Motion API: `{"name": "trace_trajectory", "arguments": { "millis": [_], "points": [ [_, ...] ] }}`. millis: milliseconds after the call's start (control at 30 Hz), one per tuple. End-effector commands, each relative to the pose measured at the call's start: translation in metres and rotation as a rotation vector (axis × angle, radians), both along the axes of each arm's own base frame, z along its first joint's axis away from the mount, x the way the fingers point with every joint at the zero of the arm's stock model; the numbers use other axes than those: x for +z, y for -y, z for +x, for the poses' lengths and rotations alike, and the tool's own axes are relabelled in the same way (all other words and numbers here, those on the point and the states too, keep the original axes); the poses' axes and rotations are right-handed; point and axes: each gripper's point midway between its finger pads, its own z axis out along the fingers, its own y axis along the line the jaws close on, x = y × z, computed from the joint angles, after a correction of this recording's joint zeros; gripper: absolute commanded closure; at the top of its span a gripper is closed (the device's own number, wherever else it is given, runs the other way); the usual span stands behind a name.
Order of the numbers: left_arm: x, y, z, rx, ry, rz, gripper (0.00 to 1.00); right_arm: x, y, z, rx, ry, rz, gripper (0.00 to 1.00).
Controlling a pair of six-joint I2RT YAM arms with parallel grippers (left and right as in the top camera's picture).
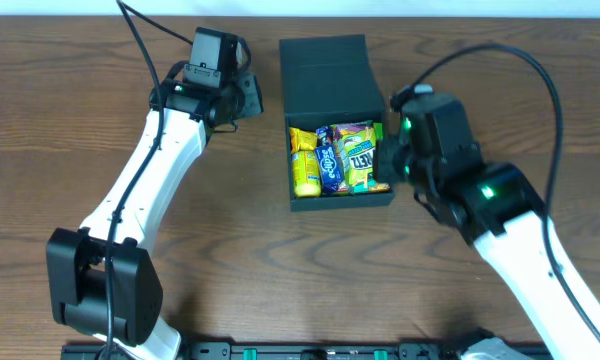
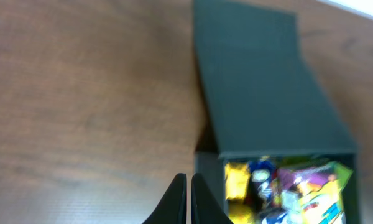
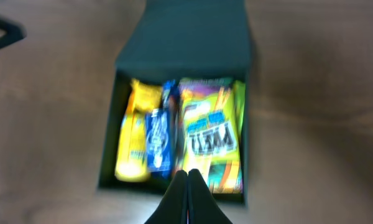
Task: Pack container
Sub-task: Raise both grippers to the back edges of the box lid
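At tabletop (image 1: 70, 90) centre, open container (image 1: 327, 75), lid flat rearward, snacks (image 1: 340, 158) inside. Left tool (image 2: 189, 199) clenched, empty, just beside left edge; right tool (image 3: 188, 194) clenched, empty, at right rim.

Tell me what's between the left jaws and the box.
Nothing but bare table. The overhead view shows a narrow strip of wood separating the left jaws from the box.

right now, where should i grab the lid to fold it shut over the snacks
Probably the far free edge of the lid, near its left corner, coming from the left where the left gripper sits. It is folded back open, hinged at the back wall of the box, so the edge farthest from the hinge swings it easiest.
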Motion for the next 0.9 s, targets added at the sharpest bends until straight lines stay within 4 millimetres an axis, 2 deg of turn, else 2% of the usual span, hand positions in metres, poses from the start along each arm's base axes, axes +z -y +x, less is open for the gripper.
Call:
{"name": "trace_trajectory", "arguments": {
  "millis": [0,133,200,333,533,600,767,867],
  "points": [
    [-0.003,0.005,0.015,-0.023,0.008,-0.078,0.94,-0.014,0.011,0.026,-0.046,-0.021,0.038,0.99],
    [-0.025,0.003,0.036,-0.007,-0.026,-0.172,0.95,-0.036,0.022,0.064,-0.061,-0.047,0.149,0.99],
    [-0.035,0.002,0.049,-0.010,-0.050,-0.216,0.94,-0.053,0.031,0.084,-0.074,-0.070,0.208,0.98],
    [-0.055,0.012,0.082,-0.051,-0.110,-0.310,0.95,-0.100,0.048,0.118,-0.121,-0.139,0.343,0.98],
    [-0.105,0.022,0.121,-0.032,-0.224,-0.360,0.95,-0.175,0.062,0.157,-0.196,-0.250,0.537,0.98],
    [-0.118,0.028,0.126,-0.028,-0.267,-0.414,0.95,-0.190,0.062,0.167,-0.195,-0.274,0.550,0.98],
    [-0.155,0.037,0.119,-0.008,-0.383,-0.484,0.95,-0.204,0.056,0.193,-0.180,-0.287,0.588,0.98],
    [-0.161,0.040,0.114,-0.008,-0.415,-0.511,0.95,-0.208,0.056,0.203,-0.180,-0.284,0.593,0.98]
  ]
}}
